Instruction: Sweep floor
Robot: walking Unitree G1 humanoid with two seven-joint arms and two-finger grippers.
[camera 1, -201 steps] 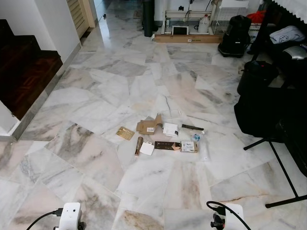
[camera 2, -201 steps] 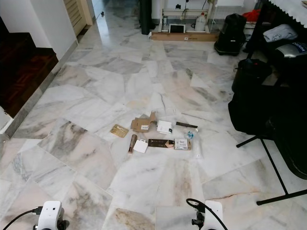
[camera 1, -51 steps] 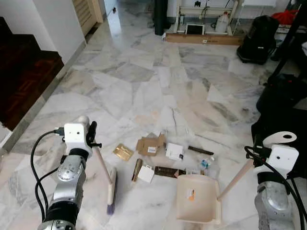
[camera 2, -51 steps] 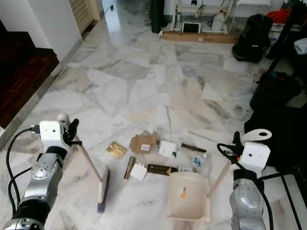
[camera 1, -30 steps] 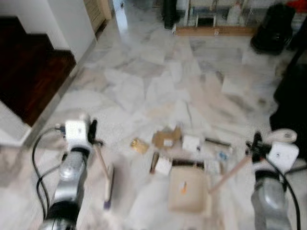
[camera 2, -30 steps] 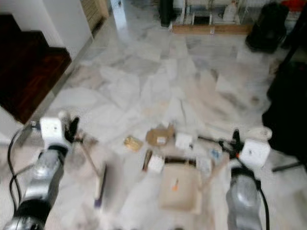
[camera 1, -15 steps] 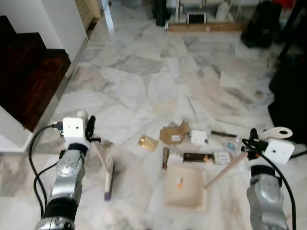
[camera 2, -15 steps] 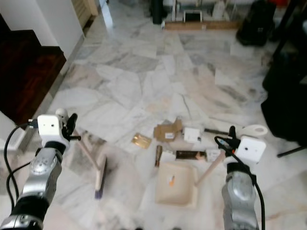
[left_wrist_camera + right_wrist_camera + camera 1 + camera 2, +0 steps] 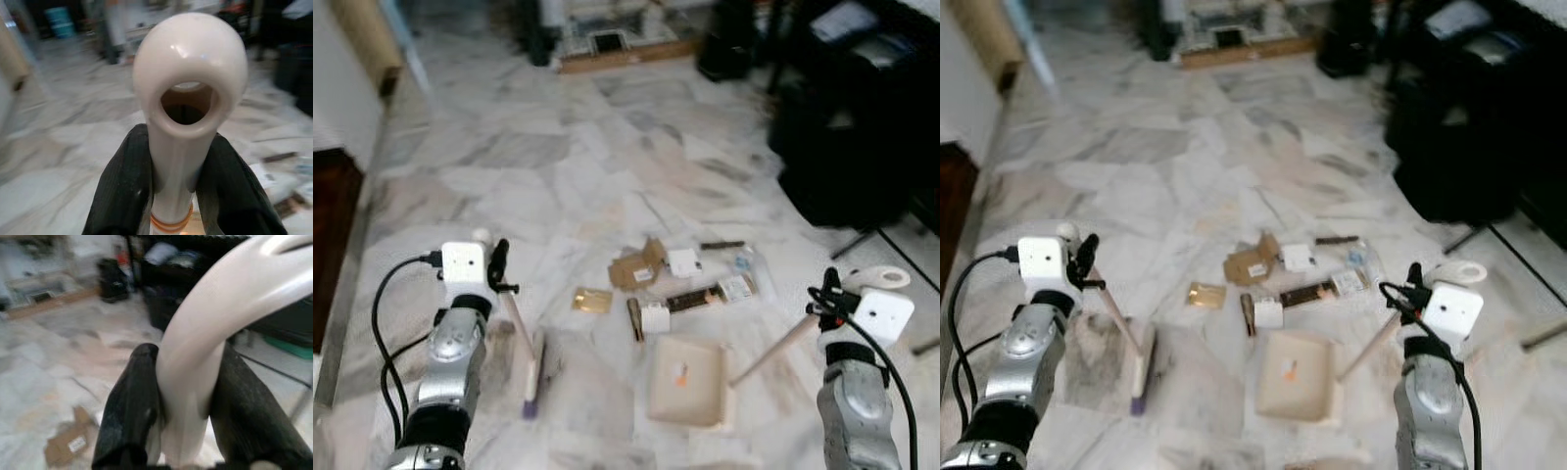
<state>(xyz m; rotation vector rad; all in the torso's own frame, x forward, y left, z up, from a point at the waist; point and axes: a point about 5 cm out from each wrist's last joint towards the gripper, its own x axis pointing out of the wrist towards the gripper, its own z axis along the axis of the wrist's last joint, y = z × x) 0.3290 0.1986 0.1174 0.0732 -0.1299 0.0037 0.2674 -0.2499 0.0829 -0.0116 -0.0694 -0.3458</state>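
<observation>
Broom [image 9: 530, 367]: head on the marble floor [image 9: 607, 166], handle clamped tight in my left gripper [image 9: 178, 196]. Dustpan [image 9: 685, 382]: flat on the floor, handle clamped in my right gripper [image 9: 188, 421]. Cardboard scraps [image 9: 636, 269] lie ahead, between both grippers, just beyond the dustpan.

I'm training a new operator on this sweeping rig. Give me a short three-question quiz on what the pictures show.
1. True or false: the dustpan lies on the floor nearer the robot than the litter.
2. Which tool does the left gripper hold? A broom B mop C dustpan
3. Fill in: the broom head rests on the ___ floor.

Key:
1. True; its tray lies below the scattered cardboard and wrappers.
2. A; the right gripper clamps the dustpan handle.
3. Marble.
</observation>
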